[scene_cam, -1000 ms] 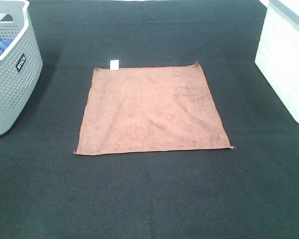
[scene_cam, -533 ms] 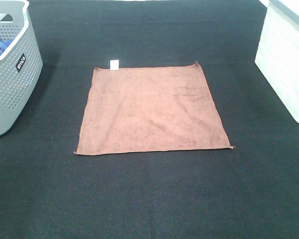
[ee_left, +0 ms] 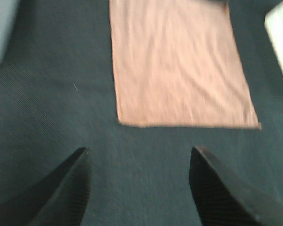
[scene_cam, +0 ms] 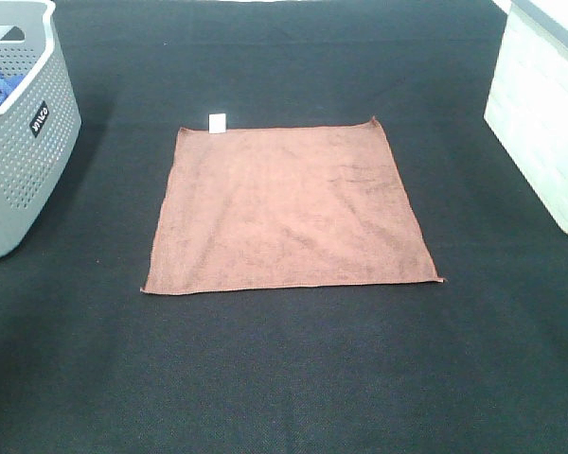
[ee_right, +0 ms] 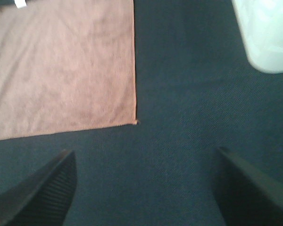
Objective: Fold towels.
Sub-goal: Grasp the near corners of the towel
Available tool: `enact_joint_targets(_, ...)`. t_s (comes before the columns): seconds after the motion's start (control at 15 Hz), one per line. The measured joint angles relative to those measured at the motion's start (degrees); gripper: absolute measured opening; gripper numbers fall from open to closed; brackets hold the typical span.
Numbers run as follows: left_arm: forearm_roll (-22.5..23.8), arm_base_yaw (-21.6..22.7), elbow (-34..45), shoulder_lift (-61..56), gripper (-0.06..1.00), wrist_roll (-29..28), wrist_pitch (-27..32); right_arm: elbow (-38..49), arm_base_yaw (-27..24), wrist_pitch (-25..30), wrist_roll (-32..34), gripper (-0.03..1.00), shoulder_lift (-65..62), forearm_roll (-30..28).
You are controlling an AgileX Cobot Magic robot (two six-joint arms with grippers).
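A brown towel [scene_cam: 289, 206] is spread flat on the dark worktop [scene_cam: 284, 378]; the left fingers [ee_left: 66, 188] and right fingers [ee_right: 42, 193] are held apart, empty

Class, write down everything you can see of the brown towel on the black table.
The brown towel is a roughly square, soft, terry-like cloth with stitched hems and faint creases. It lies spread flat and unfolded on the black table, with a small white tag by its far left corner. It sits between the grey basket and the white bin, touching neither. The open left claw and right claw are clear of it.
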Motion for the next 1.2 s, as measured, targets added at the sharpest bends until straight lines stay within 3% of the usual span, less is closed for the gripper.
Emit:
enact_joint_targets(0.07,-5.96,0.00,-0.86,7.68,0.58,6.42,0.34,-2.46,0.00,-0.06,-2.69,0.74,7.33,2.06)
enact_joint_targets(0.33,-19.42,0.00,-6.59,27.90,0.58,21.08,1.55,-12.09,0.00,3.38,-6.88,0.74,28.07,6.88)
enact_joint_targets(0.73,-21.83,-2.58,-16.84,46.24,0.59,23.20,3.21,-25.10,-0.06,8.82,-9.28,0.74,48.70,8.42)
enact_joint_targets(1.0,-22.06,-4.81,-23.43,56.55,0.64,23.20,2.52,-32.31,-0.06,10.31,-18.56,0.74,61.65,16.56)
enact_joint_targets(1.2,-22.06,-6.19,-26.01,60.39,0.64,23.20,2.29,-35.07,-0.06,11.17,-21.26,0.74,66.29,19.42)
